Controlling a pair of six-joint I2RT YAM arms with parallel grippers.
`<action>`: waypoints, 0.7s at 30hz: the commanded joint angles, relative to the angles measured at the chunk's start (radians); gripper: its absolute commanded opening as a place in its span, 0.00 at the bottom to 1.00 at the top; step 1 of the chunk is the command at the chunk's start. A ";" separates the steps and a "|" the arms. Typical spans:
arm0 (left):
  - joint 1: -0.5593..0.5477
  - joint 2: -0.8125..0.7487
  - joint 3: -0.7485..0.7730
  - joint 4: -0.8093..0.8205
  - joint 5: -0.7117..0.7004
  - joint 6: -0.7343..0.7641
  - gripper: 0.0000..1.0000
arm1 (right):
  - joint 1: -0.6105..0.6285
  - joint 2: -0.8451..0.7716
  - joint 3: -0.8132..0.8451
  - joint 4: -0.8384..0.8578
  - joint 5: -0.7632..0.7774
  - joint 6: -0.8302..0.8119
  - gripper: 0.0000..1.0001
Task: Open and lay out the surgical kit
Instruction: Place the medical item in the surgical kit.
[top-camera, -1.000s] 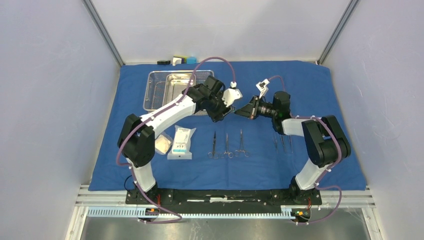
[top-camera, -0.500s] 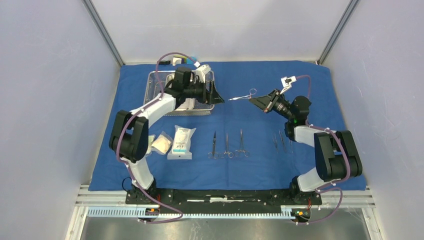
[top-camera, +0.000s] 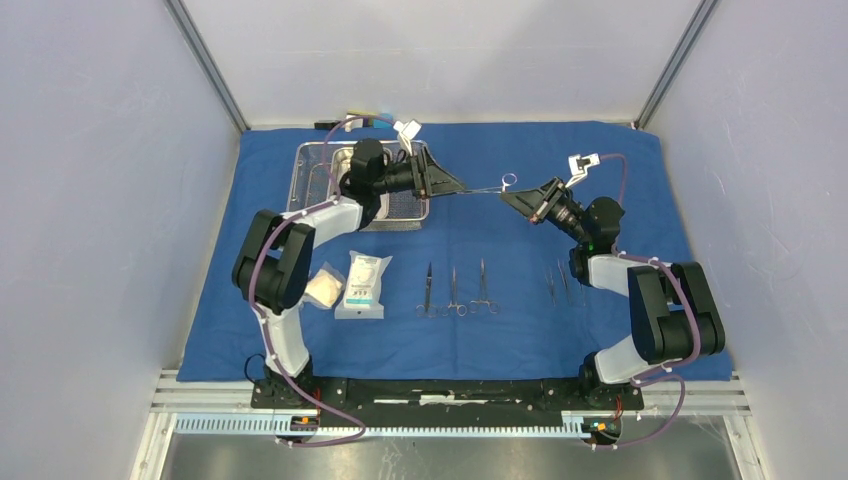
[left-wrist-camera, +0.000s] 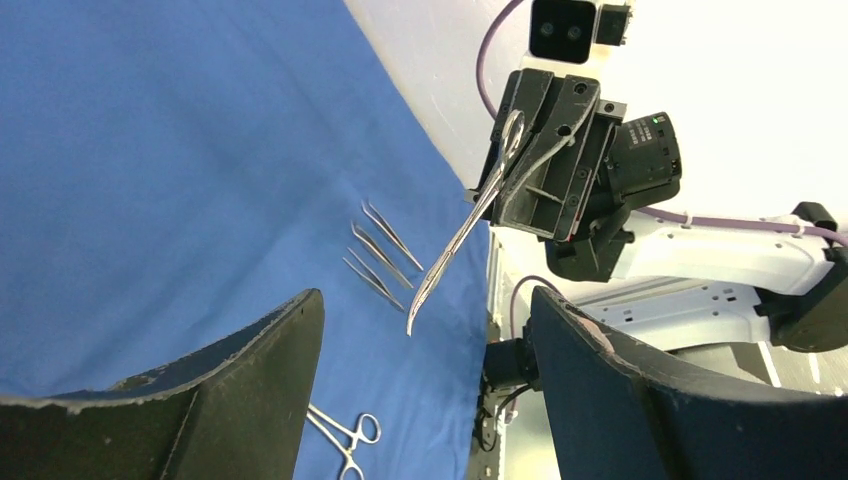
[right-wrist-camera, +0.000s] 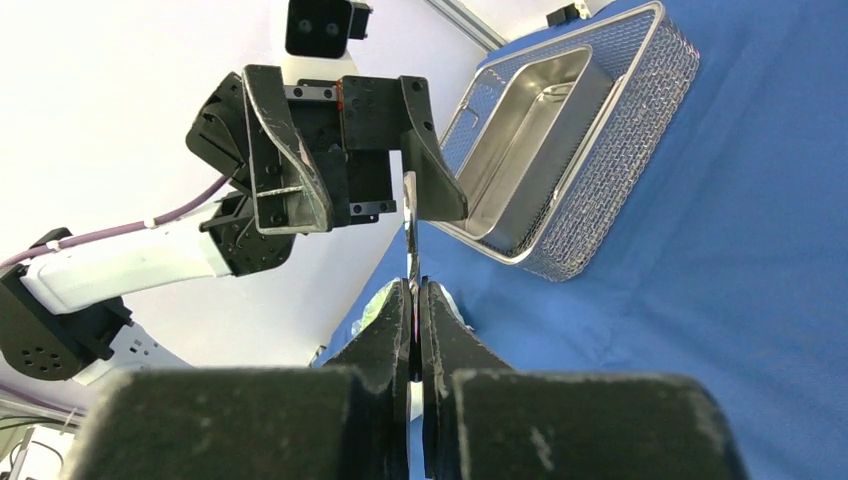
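Across the table top, a large blue cloth wrap (top-camera: 620, 160) lies unfolded and flat, covering nearly the whole work area.

At 10 o'clock on the cloth: a rectangular steel wire-mesh basket (top-camera: 308, 185), upright, with a smaller rectangular steel pan (right-wrist-camera: 530, 125) sitting inside it. The left arm overhangs both in the top view.

The left gripper (top-camera: 440, 185) hovers above the basket's 3 o'clock edge and points toward 3 o'clock. Its jaws are spread wide, with nothing pinched. The right gripper (top-camera: 517, 198) faces it from the 3 o'clock side, raised off the cloth, jaws pressed together on a slim steel scissor-like instrument (top-camera: 488, 189). The grip is at the ring end; one finger ring shows just at 12 o'clock of the gripper tip. The instrument is in the air, roughly level, tip toward 9 o'clock. In the left wrist view the tip lies between the spread left fingers (left-wrist-camera: 250, 385) and touches neither.

At 8 o'clock on the cloth: a flat white packet with blue print (top-camera: 363, 285), with a pale crumpled packet (top-camera: 325, 288) just beside it at 9 o'clock. Whether another packet lies under the white one, I cannot tell.

At 6 o'clock: three ring-handled steel instruments (top-camera: 455, 290) lie side by side, rings toward 6 o'clock.

At 4 o'clock, close to the right arm: three slimmer steel instruments (top-camera: 562, 283) lie in a row, their near ends in plain view.
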 joint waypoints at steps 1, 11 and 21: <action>-0.022 0.028 -0.012 0.168 0.040 -0.136 0.82 | -0.001 -0.031 -0.010 0.087 0.023 0.033 0.00; -0.054 0.093 -0.011 0.362 0.065 -0.311 0.54 | -0.002 -0.008 -0.025 0.096 0.032 0.029 0.00; -0.065 0.123 0.002 0.395 0.086 -0.352 0.30 | -0.002 0.009 -0.028 0.091 0.029 0.018 0.00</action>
